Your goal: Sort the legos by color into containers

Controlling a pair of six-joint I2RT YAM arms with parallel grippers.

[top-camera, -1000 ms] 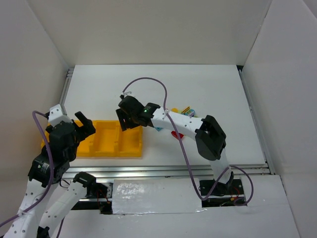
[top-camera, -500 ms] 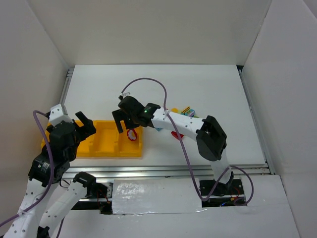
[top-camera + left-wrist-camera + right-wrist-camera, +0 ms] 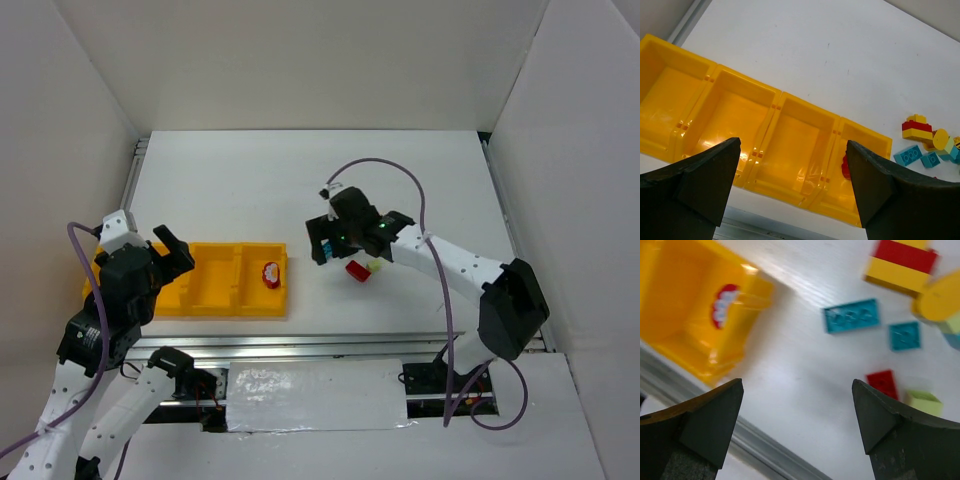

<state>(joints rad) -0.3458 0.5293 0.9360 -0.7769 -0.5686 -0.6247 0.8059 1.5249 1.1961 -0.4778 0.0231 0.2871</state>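
The containers are one long yellow tray (image 3: pixel 230 312) with four compartments in a row. A red lego (image 3: pixel 270 274) with white marks lies in its rightmost compartment; the right wrist view shows this red lego (image 3: pixel 724 305) inside the tray's end (image 3: pixel 695 365). My right gripper (image 3: pixel 320 246) hangs open and empty to the right of the tray, over loose legos. The legos lie below it: a teal brick (image 3: pixel 851 316), a small teal one (image 3: pixel 904 335), a red one (image 3: pixel 882 382), a light green one (image 3: pixel 923 401). My left gripper (image 3: pixel 792 160) stands open above the tray (image 3: pixel 810 102).
A red-and-yellow stacked brick (image 3: pixel 902 262) and a round yellow piece (image 3: pixel 940 302) sit behind the loose bricks. A metal rail (image 3: pixel 330 347) runs along the table's near edge. White walls close in the table on three sides.
My right gripper opened over the tray's rightmost compartment, leaving the red lego there, then swung right to the loose bricks. The left arm has not moved.
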